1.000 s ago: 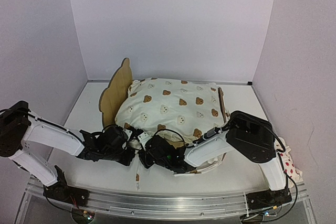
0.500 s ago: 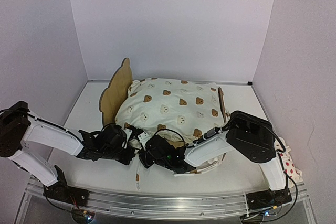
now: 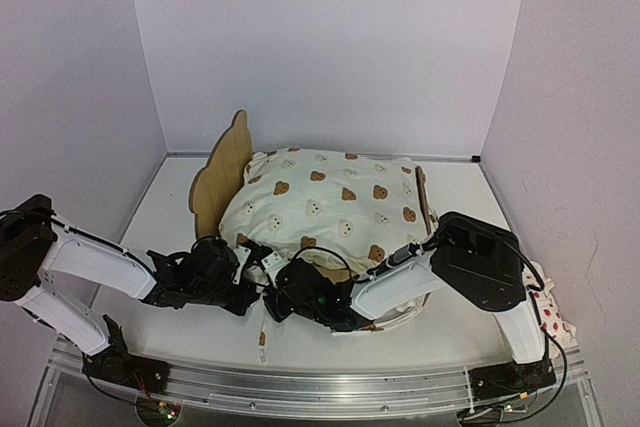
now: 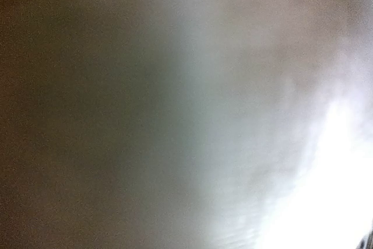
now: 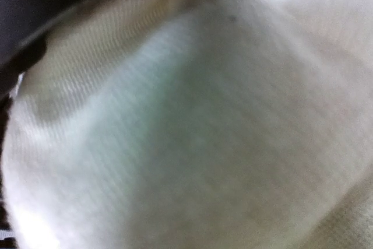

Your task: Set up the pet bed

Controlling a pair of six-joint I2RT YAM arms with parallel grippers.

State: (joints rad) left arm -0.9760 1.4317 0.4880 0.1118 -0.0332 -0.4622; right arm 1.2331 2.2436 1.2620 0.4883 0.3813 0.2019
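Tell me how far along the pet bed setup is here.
Done: the cushion lies on the pet bed frame. In hand: both arms' jaws are shut at its near-left corner, apparently working the fabric. Left: the dotted pillow sits off the bed by the right arm's base.

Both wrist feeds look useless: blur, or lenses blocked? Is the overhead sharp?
Left wrist: featureless grey-brown smear, blown white at lower right. Right wrist: cream cushion filling the frame, too close to focus. Top external: sharp, evenly lit, pet bed clear.
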